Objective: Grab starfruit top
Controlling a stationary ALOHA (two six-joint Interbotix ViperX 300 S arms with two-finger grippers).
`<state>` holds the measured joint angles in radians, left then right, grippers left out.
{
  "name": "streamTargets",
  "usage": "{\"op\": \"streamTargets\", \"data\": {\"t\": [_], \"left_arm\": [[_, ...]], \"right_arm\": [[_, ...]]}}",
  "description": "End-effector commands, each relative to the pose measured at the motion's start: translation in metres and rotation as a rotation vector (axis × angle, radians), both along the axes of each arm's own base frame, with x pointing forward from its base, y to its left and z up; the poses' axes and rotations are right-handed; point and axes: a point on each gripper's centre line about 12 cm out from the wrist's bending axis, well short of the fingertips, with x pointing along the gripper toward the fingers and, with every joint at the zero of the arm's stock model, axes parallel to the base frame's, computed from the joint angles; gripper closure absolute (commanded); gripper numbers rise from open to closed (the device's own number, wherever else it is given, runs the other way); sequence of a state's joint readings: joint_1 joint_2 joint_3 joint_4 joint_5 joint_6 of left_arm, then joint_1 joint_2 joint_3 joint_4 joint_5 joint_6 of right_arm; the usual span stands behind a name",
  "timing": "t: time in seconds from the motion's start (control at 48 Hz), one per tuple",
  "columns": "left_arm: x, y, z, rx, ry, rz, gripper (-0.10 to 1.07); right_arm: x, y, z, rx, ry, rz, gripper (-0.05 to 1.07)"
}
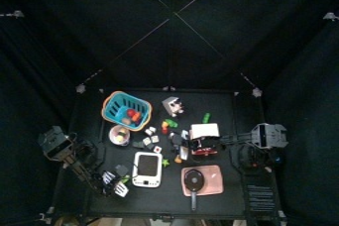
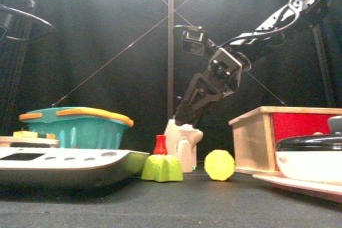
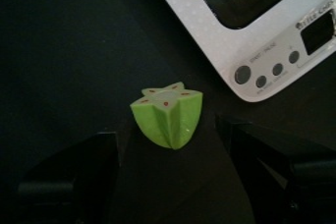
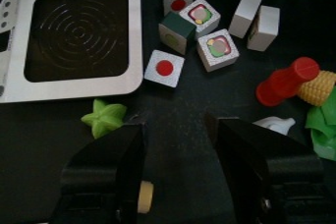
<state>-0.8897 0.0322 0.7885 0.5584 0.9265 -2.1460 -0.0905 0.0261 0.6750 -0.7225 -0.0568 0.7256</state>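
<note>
The starfruit (image 3: 168,115) is a small yellow-green lumpy toy that stands upright on the black table, close to a corner of the white rectangular device (image 3: 250,22). My left gripper (image 3: 178,169) is open, with one jaw on either side of the starfruit and a little short of it. In the front view another starfruit (image 2: 163,169) sits low in the middle, next to the device (image 2: 67,162). My right gripper (image 4: 184,169) is open and empty, and hangs above the table. Its view shows that other starfruit (image 4: 105,118) beside the device (image 4: 73,36).
A teal basket (image 1: 126,108) stands at the back left. A wooden box with a red inside (image 2: 287,137) and a pan (image 1: 201,180) are on the right. Small sushi blocks (image 4: 217,49), red and yellow toy pieces (image 4: 292,83) and a yellow piece (image 2: 219,164) lie mid-table.
</note>
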Motion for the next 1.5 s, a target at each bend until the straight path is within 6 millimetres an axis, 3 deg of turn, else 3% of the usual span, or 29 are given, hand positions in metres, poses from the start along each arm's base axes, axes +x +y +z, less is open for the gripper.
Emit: {"op": "streamTargets", "data": {"t": [0.0,0.375,0.562,0.958,1.479], "left_arm": [[0.002,0.0,0.001,0.002,-0.004,0.002,-0.01],[0.002,0.007,-0.004,0.036,0.001,-0.008,0.26],[0.007,0.012,0.009,0.044,-0.054,-0.045,0.37],[0.019,0.037,0.051,0.127,-0.26,-0.184,0.37],[0.019,0.082,0.065,0.138,-0.421,-0.327,0.37]], "right_arm": [[0.006,0.0,0.016,-0.003,-0.045,0.003,0.19],[0.006,0.0,0.015,-0.001,-0.045,0.003,0.19],[0.007,-0.002,0.016,0.001,-0.047,-0.004,0.19],[0.011,-0.003,0.023,0.011,-0.067,-0.017,0.19],[0.014,-0.004,0.035,0.121,-0.033,-0.17,0.19]]}}
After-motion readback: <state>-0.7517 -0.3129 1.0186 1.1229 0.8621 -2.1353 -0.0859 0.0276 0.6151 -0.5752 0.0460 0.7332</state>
